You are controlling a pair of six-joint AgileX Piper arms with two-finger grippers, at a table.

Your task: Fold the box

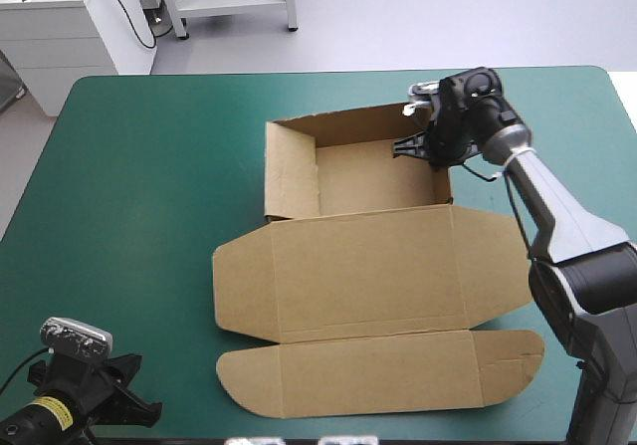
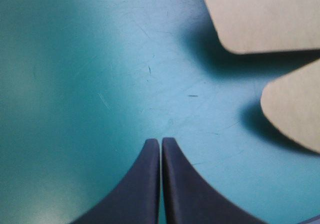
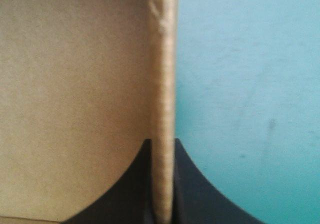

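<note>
The brown box [image 1: 368,266] lies mid-table as an open tray toward the far side, with its lid and front flap spread flat toward the near edge. The tray's left and far walls stand up. My right gripper [image 1: 430,148] is at the tray's right wall, shut on the box: in the right wrist view its black fingers [image 3: 187,189] pinch the wall's top edge [image 3: 164,108], one inside the tray, one outside. My left gripper [image 2: 161,143] is shut and empty, low over the teal-green cover near the table's front left corner [image 1: 85,390]. Two rounded flap corners [image 2: 295,111] lie ahead of it.
Bare teal-green cover [image 1: 139,196] stretches left of the box and along the far edge. The lid's rounded flaps [image 1: 249,380] reach close to the near edge of the table.
</note>
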